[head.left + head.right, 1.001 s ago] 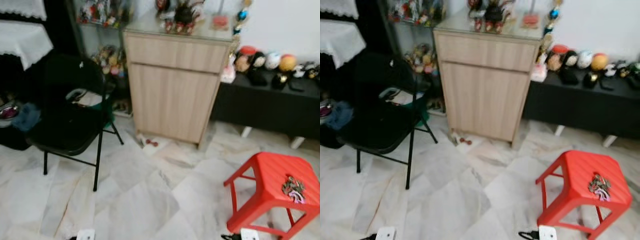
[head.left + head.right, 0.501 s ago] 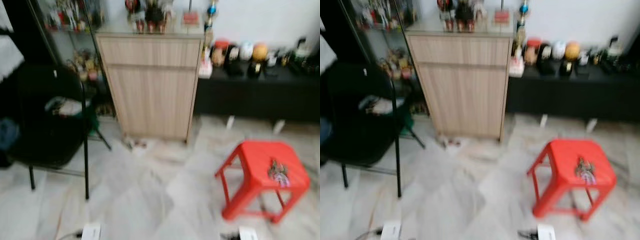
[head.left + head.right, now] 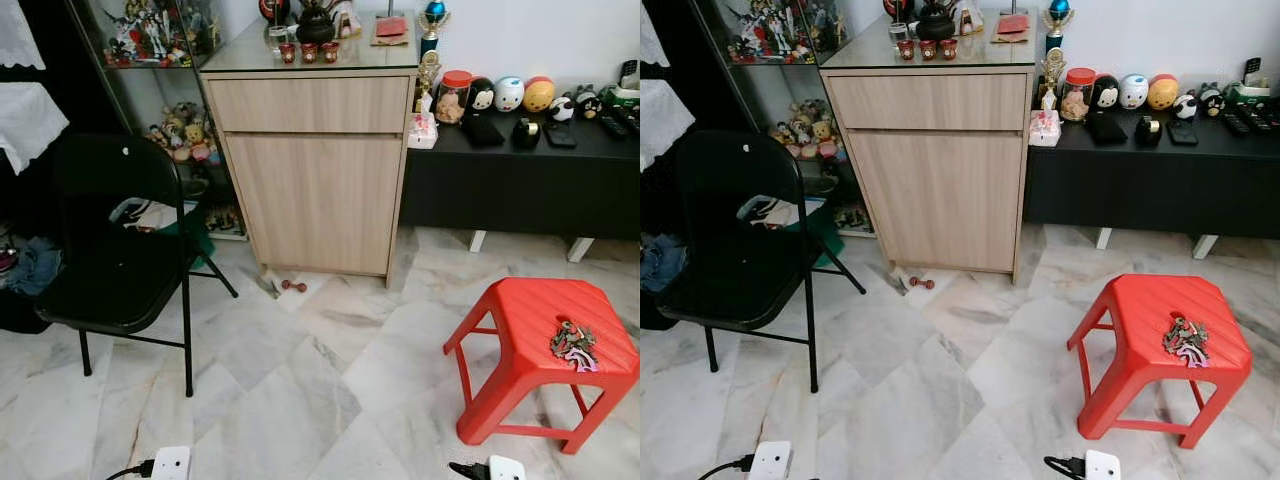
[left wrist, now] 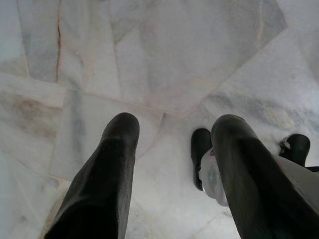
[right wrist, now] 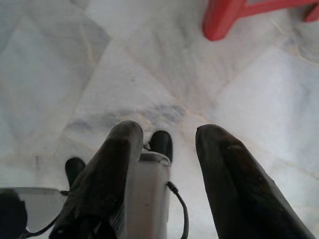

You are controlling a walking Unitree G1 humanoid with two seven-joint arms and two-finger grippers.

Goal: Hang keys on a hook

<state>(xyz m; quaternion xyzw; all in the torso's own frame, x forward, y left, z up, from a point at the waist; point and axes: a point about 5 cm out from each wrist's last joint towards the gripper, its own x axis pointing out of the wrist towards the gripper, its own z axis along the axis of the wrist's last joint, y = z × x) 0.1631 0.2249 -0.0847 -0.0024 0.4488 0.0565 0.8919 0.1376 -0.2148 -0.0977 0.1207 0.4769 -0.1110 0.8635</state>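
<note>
Marble flooring [image 3: 300, 390] is shown, with a wooden cabinet [image 3: 320, 180] behind. Keys [image 3: 574, 344] are seen lying on the red stool [image 3: 530, 330], ungrasped; the task is judged unstarted. Left gripper [image 4: 174, 144] and right gripper [image 5: 167, 142] are held parted and empty above the floor. A hook cannot be made out.

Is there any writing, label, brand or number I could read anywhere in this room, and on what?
None is legible.
Pink box beside the wooden cabinet: any print too small to read.
Jar on the black bench: label too small.
Keys on the red stool: no readable tag.
</note>
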